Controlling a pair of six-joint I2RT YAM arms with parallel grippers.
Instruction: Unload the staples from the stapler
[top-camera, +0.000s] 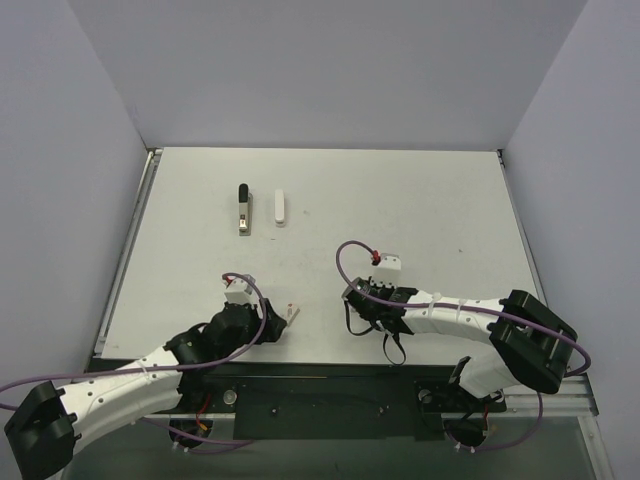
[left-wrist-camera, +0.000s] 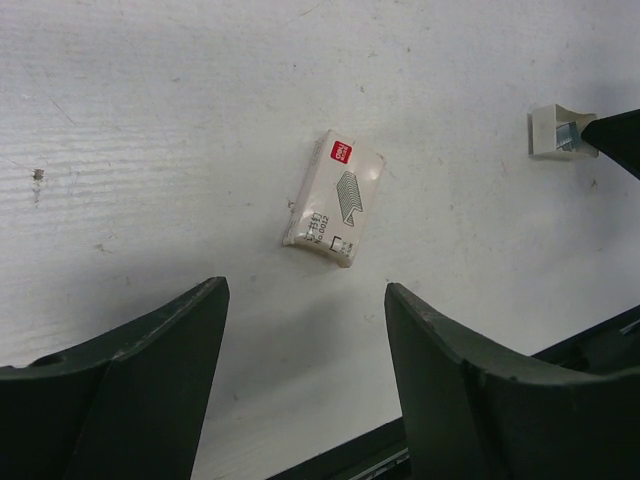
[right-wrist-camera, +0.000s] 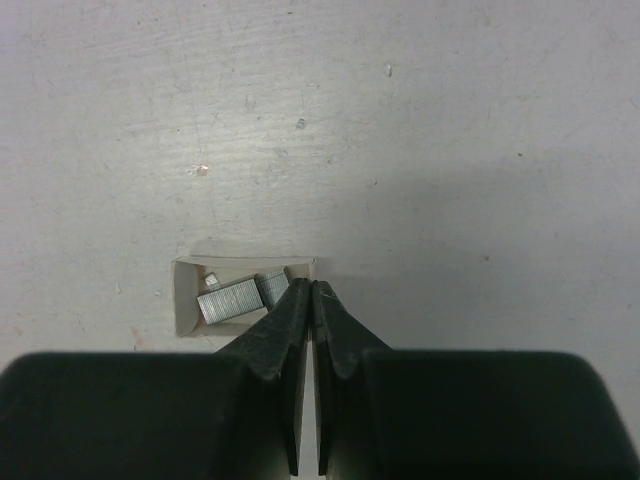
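The black stapler (top-camera: 243, 208) lies at the far left-centre of the table, with a white bar (top-camera: 280, 207) beside it. My right gripper (right-wrist-camera: 312, 285) is shut, its tips pinching the right wall of a small cardboard staple tray (right-wrist-camera: 188, 300) that holds silver staple strips (right-wrist-camera: 228, 300). In the top view it is near the table's front middle (top-camera: 352, 291). My left gripper (left-wrist-camera: 305, 285) is open and empty, just short of the flat staple-box sleeve (left-wrist-camera: 335, 197) with a red label. The tray (left-wrist-camera: 548, 130) also shows in the left wrist view.
The table's front edge (left-wrist-camera: 340, 462) runs just under my left fingers. Grey walls enclose the table (top-camera: 420, 200) on three sides. Both arms lie low along the near edge.
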